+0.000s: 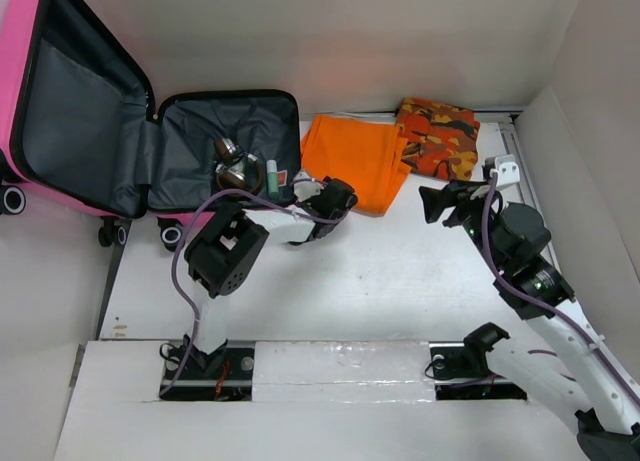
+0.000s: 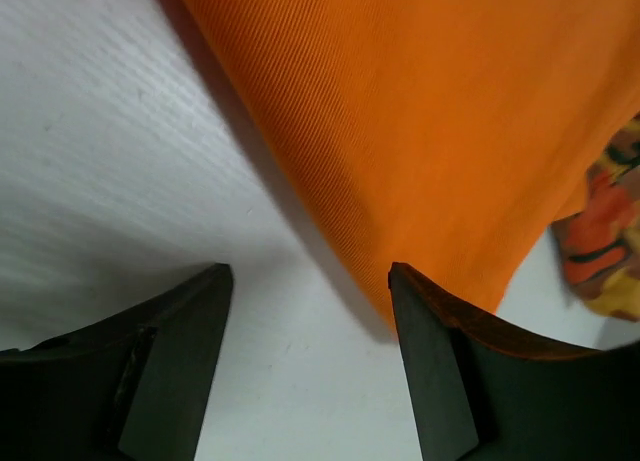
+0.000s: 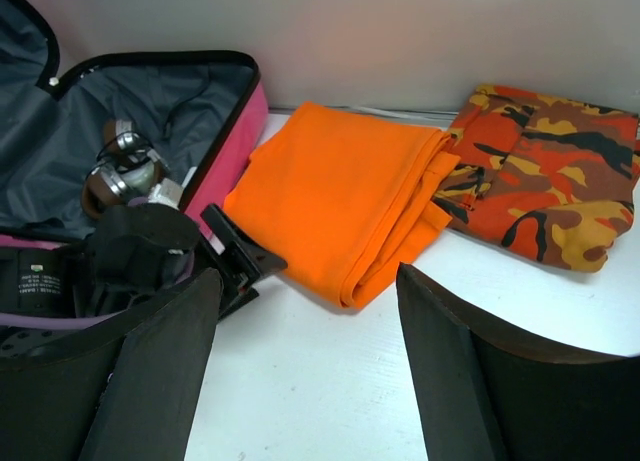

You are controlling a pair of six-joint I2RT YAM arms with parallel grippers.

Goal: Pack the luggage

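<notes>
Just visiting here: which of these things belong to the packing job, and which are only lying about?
In the job: open pink suitcase; green tube and metal-and-brown item inside it; folded orange cloth by the left gripper; likely the camouflage cloth too.
Not in the job: only the white table they rest on.

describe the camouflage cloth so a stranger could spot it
Find the open pink suitcase at the table's far left. Right of it lies a plain orange cloth, then the camouflage cloth by the back wall. Only it has red, brown and black blotches.
</notes>
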